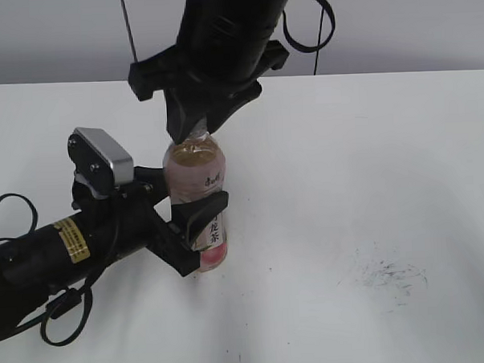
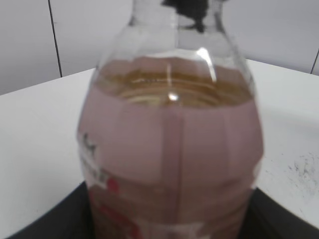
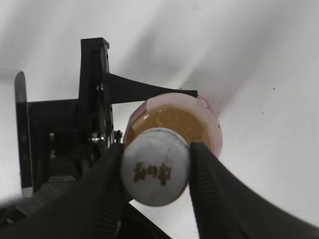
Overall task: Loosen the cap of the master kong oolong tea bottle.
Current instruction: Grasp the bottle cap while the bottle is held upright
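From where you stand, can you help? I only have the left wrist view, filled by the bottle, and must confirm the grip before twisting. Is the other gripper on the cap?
Observer: Yes. In the right wrist view the right gripper is closed on the white cap, a finger on each side.
Operator: Is my gripper holding the bottle properly?
Observer: The exterior view shows the left gripper clamped around the bottle at its label.
Operator: Is it upright?
Observer: Yes, standing on the table.

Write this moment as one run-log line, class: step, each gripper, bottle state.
step: cap-loosening grip | left gripper: shut on bottle body | right gripper: shut on cap | bottle: upright on table, cap on
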Controlling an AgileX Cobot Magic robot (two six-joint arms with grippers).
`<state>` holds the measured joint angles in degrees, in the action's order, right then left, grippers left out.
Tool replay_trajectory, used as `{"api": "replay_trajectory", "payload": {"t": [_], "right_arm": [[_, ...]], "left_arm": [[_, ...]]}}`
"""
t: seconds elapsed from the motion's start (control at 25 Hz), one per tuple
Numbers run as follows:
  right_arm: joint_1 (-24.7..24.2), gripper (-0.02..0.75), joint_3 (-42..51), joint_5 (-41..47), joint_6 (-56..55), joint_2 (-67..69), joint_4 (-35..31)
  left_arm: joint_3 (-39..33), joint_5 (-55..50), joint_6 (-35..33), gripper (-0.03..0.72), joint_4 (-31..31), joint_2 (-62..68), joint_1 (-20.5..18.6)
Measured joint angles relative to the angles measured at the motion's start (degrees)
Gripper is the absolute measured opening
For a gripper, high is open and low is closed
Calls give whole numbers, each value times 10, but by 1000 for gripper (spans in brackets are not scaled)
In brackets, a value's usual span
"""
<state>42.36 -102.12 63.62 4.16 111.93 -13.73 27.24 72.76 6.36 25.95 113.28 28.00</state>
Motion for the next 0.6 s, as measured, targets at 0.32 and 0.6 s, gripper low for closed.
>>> {"api": "replay_trajectory", "payload": {"t": [0.32, 0.6], "right_arm": [[0, 282, 0, 7, 576, 0, -3], [0, 292, 0, 0, 751, 0, -18]], "left_arm": [[-1, -1, -5, 396, 7, 0, 0], [-1, -2, -9, 396, 9, 0, 0]]}}
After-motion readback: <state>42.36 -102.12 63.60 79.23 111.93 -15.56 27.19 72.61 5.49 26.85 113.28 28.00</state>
